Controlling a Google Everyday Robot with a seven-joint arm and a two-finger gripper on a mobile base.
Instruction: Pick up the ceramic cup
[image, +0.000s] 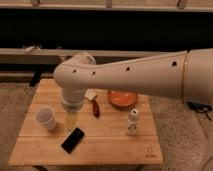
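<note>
The ceramic cup (45, 118) is a small plain white cup standing upright on the left part of the wooden table (115, 147). My large white arm reaches in from the right across the middle of the view. Its gripper (71, 121) hangs down from the wrist over the table, just right of the cup and a small gap apart from it. The gripper touches nothing that I can see.
A black phone (73, 139) lies in front of the gripper. A red object (95, 108), a small pale item (90, 94) and an orange bowl (122, 98) sit mid-table. A slim white bottle (132, 122) stands at the right. A dark bench runs behind.
</note>
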